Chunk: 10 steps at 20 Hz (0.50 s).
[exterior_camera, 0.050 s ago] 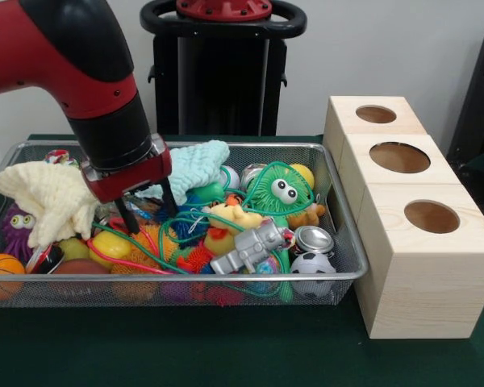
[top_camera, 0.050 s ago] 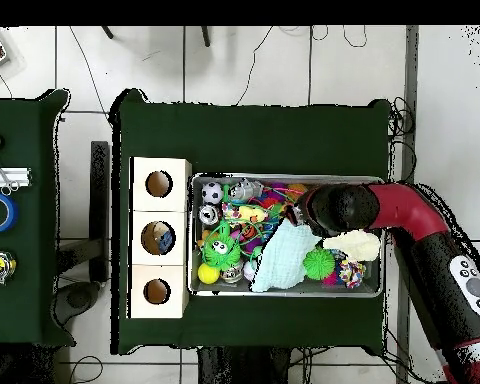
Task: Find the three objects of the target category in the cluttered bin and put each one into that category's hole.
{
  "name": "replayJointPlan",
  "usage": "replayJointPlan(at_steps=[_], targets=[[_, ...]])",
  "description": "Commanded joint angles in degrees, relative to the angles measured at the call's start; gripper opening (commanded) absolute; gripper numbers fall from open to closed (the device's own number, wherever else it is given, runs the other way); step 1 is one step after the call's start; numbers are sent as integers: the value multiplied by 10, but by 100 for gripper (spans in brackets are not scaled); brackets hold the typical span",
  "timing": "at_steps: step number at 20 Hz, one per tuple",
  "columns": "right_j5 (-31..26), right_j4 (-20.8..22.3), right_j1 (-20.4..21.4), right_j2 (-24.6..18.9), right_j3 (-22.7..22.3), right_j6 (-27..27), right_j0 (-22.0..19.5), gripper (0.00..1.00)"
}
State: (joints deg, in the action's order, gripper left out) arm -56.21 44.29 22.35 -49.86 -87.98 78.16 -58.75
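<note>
- The tool point(exterior_camera, 0.050 s ago: 148, 208) is hanging open over the toys in the left part of the wire bin point(exterior_camera, 0.050 s ago: 345, 234), gripping nothing.
- A yellow cloth point(exterior_camera, 0.050 s ago: 52, 199) and a light green cloth point(exterior_camera, 0.050 s ago: 195, 165) are lying on the toys on either side of it.
- Three wooden boxes point(exterior_camera, 0.050 s ago: 411, 218) with holes are standing right beside the bin on the green tabletop point(exterior_camera, 0.050 s ago: 226, 347).
</note>
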Motion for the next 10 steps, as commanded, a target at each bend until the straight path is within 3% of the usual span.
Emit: replayJointPlan(at_steps=[1,10], targets=[[-12,27,44,17,-61,-153,-11,100],[-5,12,90,0,-109,-151,-41,100]])
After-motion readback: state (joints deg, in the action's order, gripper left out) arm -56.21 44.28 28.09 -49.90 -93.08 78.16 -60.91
